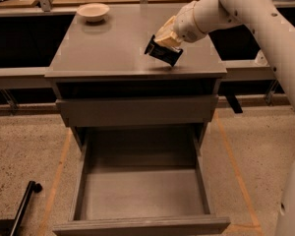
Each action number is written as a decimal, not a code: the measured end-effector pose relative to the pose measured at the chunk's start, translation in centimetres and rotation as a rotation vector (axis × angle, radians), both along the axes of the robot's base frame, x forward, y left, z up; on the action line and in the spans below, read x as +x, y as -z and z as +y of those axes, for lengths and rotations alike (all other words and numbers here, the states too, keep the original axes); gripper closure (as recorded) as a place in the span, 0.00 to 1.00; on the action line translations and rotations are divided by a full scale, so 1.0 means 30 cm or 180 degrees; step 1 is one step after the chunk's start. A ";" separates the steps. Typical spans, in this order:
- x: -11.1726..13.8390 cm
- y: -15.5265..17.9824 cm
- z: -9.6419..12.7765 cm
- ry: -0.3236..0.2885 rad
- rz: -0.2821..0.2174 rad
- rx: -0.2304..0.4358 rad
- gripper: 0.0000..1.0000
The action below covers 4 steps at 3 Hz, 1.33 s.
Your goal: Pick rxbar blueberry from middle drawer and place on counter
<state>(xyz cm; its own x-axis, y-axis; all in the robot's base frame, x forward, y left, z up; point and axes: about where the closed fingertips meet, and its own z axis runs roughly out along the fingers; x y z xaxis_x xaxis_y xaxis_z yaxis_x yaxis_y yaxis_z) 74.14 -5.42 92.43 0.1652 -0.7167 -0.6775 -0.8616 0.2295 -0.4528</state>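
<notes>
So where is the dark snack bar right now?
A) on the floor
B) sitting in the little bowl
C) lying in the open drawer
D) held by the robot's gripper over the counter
D: the gripper is shut on the rxbar blueberry, tilted, over the counter at its right front; no bar lies in the open middle drawer.

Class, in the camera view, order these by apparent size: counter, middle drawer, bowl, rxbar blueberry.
1. middle drawer and counter: alike; the drawer is nearer the camera, so unranked.
2. bowl and rxbar blueberry: alike, unranked; the bar is held in the gripper over the counter's right front.
</notes>
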 end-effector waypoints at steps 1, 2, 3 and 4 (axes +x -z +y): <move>0.001 0.007 0.009 -0.0013 0.0010 0.0000 0.82; 0.002 0.018 0.021 -0.0031 0.0025 0.0000 0.51; 0.002 0.024 0.029 -0.0042 0.0034 0.0000 0.28; 0.003 0.031 0.037 -0.0055 0.0044 0.0000 0.05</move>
<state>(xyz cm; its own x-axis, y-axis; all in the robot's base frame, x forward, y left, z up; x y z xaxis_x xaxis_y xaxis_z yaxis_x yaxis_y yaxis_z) 74.23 -4.30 91.50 0.1682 -0.7138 -0.6799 -0.8715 0.2145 -0.4409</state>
